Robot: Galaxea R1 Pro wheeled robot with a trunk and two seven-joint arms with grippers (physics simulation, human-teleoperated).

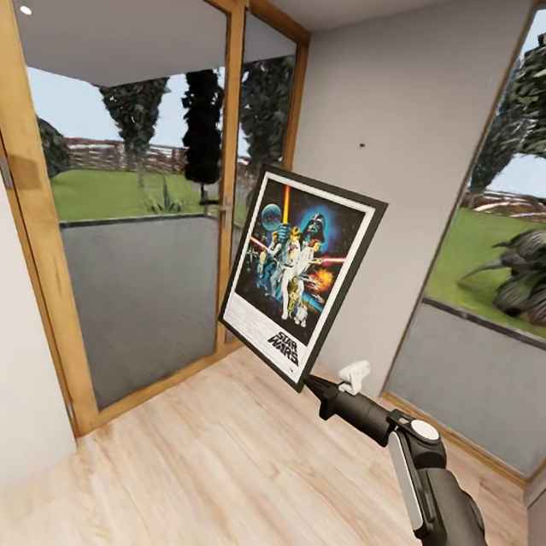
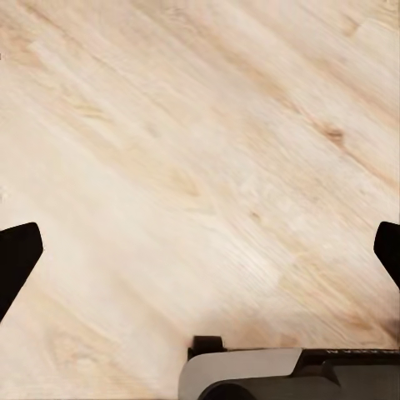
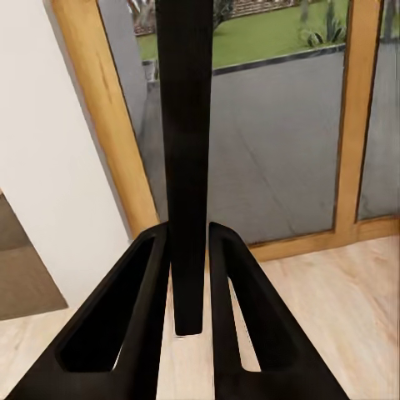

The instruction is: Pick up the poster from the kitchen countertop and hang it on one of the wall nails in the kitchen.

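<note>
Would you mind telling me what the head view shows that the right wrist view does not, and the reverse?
Only the head view shows the poster's printed face, the wall nail as a dark speck on the grey wall above it, and the right arm reaching out. Only the right wrist view shows the right gripper from close up, its two fingers shut on the poster's black frame seen edge-on. Both show the poster held, the wood-framed glass door and the pale wooden floor.
</note>
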